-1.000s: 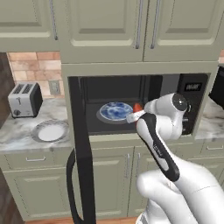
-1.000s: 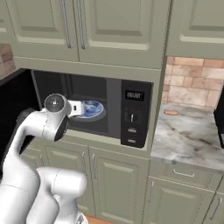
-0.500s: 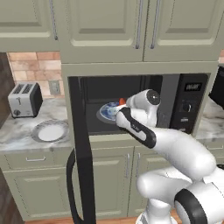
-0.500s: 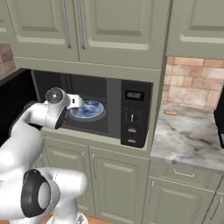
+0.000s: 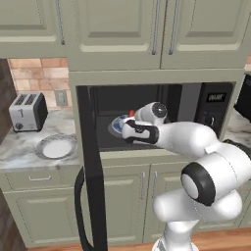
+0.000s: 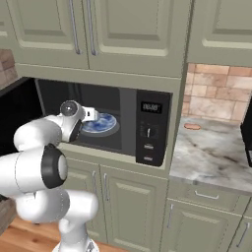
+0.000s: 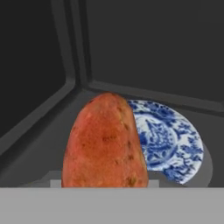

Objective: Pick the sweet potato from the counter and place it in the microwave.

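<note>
one hand (image 5: 128,121) grips rough, oblong sweet potato (image 7: 105,142) — above patterned blue plate (image 7: 168,140).

The cabinets (image 5: 147,29) are being lit evenly and softly, with no glare and only faint shadows. The cavity of the microwave (image 6: 106,120) is being left dim, its walls shaded dark grey. Inside it, the sweet potato (image 7: 105,144) is being rendered slightly soft, with blurred edges.
</note>
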